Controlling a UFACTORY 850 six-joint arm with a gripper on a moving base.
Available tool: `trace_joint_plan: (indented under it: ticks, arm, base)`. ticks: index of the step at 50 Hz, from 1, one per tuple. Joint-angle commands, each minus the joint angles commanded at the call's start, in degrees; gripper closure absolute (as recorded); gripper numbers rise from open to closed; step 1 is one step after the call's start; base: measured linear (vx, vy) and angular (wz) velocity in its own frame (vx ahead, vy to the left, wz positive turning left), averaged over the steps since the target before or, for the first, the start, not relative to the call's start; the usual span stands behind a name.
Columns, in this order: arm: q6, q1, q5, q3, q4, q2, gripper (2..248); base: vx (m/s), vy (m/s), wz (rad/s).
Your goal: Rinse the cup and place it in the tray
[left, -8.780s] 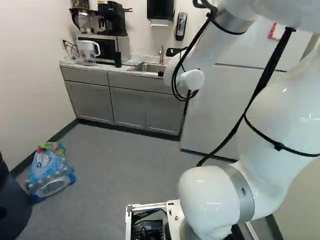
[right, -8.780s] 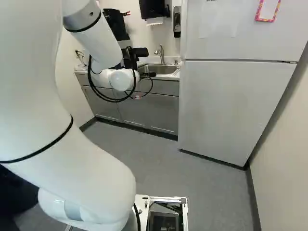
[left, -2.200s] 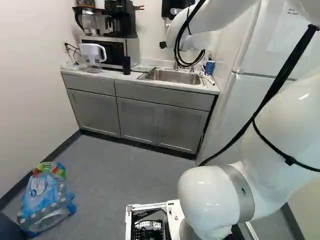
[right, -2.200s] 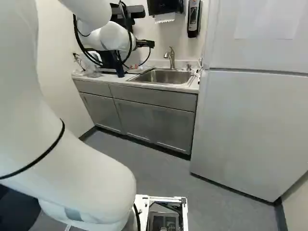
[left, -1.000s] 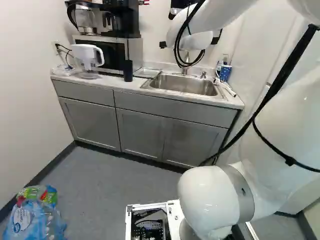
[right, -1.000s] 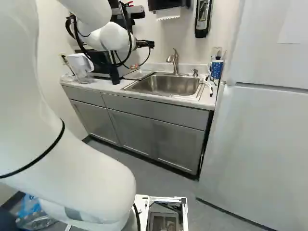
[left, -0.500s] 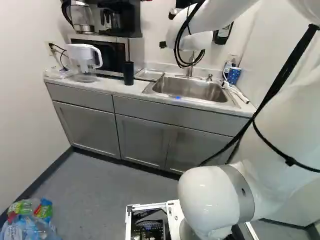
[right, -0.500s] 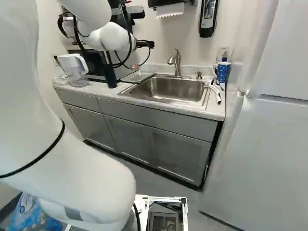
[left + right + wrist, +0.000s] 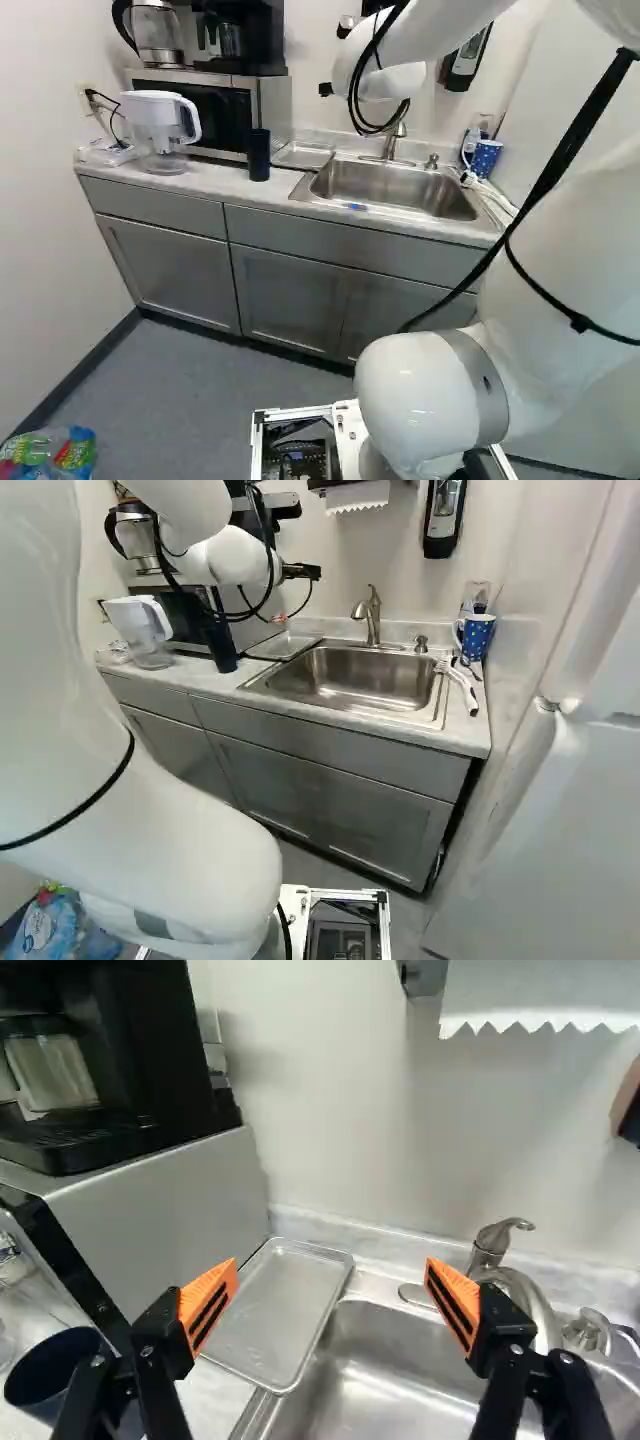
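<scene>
- Fridge [image 9: 550,870] is standing at the right of the right base view, big and pale.
- Bench [image 9: 215,180] with gray cabinets [image 9: 165,265] under it is running across both base views and carrying pretty much all the kitchen stuff.
- My arm [image 9: 150,810] is reaching out toward the bench, its wrist hanging up high.
- Microwave [image 9: 170,1220] is sitting on the bench, left of the tray in the base views, with a black coffee maker [image 9: 240,40] and a glass pot [image 9: 158,35] riding on top.
- Sink [image 9: 360,680] is sitting in the bench, its faucet [image 9: 373,615] rising behind it.
- Pack of bottles [image 9: 45,455] is lying on the floor, low at the left of the left base view.
- Tray [image 9: 275,1310] is lying flat between the microwave and the sink, and the wrist view is showing its far part between the fingers.
- White pitcher [image 9: 160,125] is standing upright in front of the microwave.
- End effector [image 9: 298,571] is released, with its orange pads [image 9: 208,1305] standing wide apart.
- Dark cup [image 9: 258,155] is standing upright on the bench, near the tray and the microwave.
- Blue spotted mug [image 9: 477,637] is standing in the bench's back corner, past the sink. Can't tell which one the job's asking for, tbh.
</scene>
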Motion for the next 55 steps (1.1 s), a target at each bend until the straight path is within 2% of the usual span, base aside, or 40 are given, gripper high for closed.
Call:
trace_joint_plan:
  ticks: [19,55]
  arm:
    - [0.00,0.00,0.00,-0.74,0.00,-0.79,3]
    - [0.00,-0.24,-0.08,-0.95,0.00,-1.01,3]
  base:
    - [0.136,0.020,0.000]
    - [0.001,0.000,-0.001]
